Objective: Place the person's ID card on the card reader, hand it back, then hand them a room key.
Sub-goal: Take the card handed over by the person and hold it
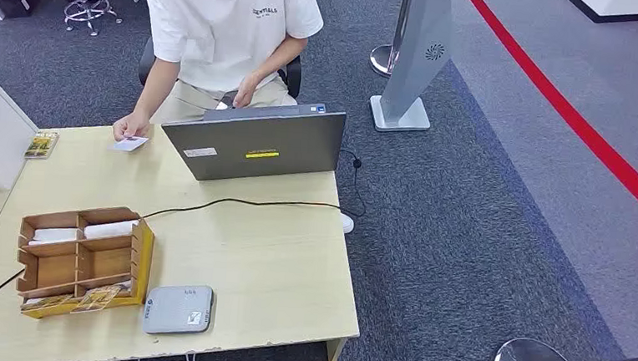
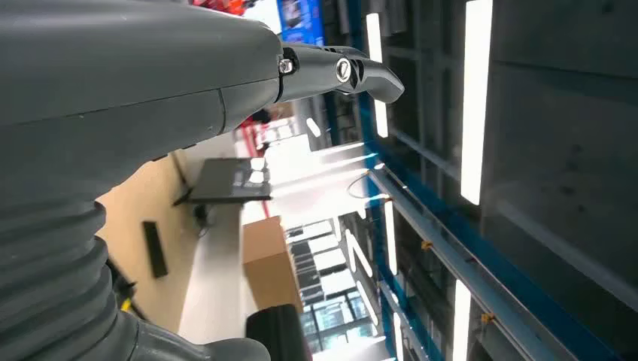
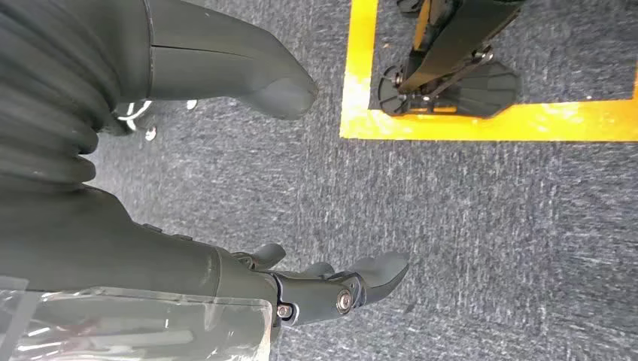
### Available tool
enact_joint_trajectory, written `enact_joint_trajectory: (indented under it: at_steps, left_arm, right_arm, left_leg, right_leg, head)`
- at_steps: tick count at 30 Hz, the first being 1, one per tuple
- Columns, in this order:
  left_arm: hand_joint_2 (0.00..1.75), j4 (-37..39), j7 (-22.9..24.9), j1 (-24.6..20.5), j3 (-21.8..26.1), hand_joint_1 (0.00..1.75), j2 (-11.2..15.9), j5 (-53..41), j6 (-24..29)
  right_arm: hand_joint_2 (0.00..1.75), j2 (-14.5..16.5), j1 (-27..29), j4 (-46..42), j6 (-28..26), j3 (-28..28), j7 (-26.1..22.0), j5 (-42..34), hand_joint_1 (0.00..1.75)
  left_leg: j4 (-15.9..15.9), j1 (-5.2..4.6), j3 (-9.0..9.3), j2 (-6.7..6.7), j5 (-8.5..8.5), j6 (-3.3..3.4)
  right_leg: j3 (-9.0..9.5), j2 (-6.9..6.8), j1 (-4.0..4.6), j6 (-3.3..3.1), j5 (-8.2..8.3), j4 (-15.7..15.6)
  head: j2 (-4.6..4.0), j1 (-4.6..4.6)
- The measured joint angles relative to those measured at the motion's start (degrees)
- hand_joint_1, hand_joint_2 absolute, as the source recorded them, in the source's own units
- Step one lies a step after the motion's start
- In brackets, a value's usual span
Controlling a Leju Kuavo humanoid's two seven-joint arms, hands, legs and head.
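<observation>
Across the light wooden table [image 1: 268,269], a seated person in a white T-shirt [image 1: 225,24] holds a white ID card [image 1: 131,143] flat at the far left edge. The grey card reader [image 1: 177,309] lies near the front edge. Beside it stands a wooden organiser [image 1: 83,260] with white cards [image 1: 85,231] in its back compartments and yellowish cards [image 1: 82,300] along its front. My left hand [image 2: 150,68] is raised, its fingers [image 2: 361,71] straight and apart from the thumb, holding nothing. My right hand [image 3: 150,248] hangs over grey carpet, fingers [image 3: 353,286] spread and empty.
An open grey laptop [image 1: 255,143] stands at the table's far middle, with a black cable [image 1: 239,201] running across the top. A small yellow item [image 1: 42,144] lies at the far left. A silver stand [image 1: 411,60] and red barrier belt [image 1: 570,120] lie to the right.
</observation>
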Motion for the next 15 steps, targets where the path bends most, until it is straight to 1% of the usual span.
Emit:
enact_joint_trajectory:
  at_steps: [2,4,6,9,12,15]
  left_arm:
    - [1.75,0.15,0.5,-0.88,-2.01,0.0,1.45,-4.77,2.91]
    - [1.75,0.92,2.09,-2.78,-6.3,0.0,4.61,-14.85,8.37]
    - [1.75,2.39,4.17,-4.76,-10.57,0.0,7.63,-23.29,12.16]
    - [1.75,4.4,5.9,-6.73,-15.54,0.0,10.94,-27.83,14.1]
    - [1.75,5.85,7.8,-7.61,-18.57,0.0,13.11,-31.34,14.93]
    - [1.75,9.07,11.85,-9.84,-21.78,0.0,15.47,-40.81,16.03]
  right_arm:
    - [1.75,-0.13,-0.1,0.13,0.18,0.01,0.23,0.3,0.0]
    - [1.75,-0.4,-0.23,0.37,0.5,0.03,0.57,0.79,0.0]
    - [1.75,-0.67,-0.28,0.58,0.71,0.05,0.68,0.99,0.0]
    - [1.75,-0.98,-0.37,0.86,0.78,0.07,0.67,1.02,0.0]
    - [1.75,-1.16,-0.37,1.06,0.8,0.07,0.57,1.31,0.0]
    - [1.75,-1.38,-0.49,1.22,1.03,0.08,0.22,1.91,0.0]
  left_leg:
    - [0.0,0.0,0.01,0.02,0.01,-0.01]
    - [0.0,0.0,0.03,0.04,0.04,-0.04]
    - [0.0,0.0,0.03,0.06,0.07,-0.06]
    - [0.0,0.0,0.04,0.19,0.08,-0.08]
    - [0.01,0.0,0.02,0.26,0.06,-0.08]
    - [0.02,0.0,-0.03,0.17,0.06,-0.08]
  right_leg:
    - [0.0,0.02,0.0,-0.01,0.02,0.0]
    - [0.04,0.04,0.0,-0.04,0.06,0.0]
    - [0.09,0.08,0.0,-0.06,0.1,0.01]
    - [0.08,0.26,0.0,-0.07,0.12,0.02]
    - [-0.01,0.36,0.0,-0.07,0.12,0.02]
    - [-0.04,0.25,0.0,-0.06,0.11,0.01]
  head:
    - [0.0,-0.01]
    - [0.0,-0.01]
    - [0.0,-0.01]
    - [0.0,-0.01]
    - [0.0,0.0]
    - [0.0,0.0]
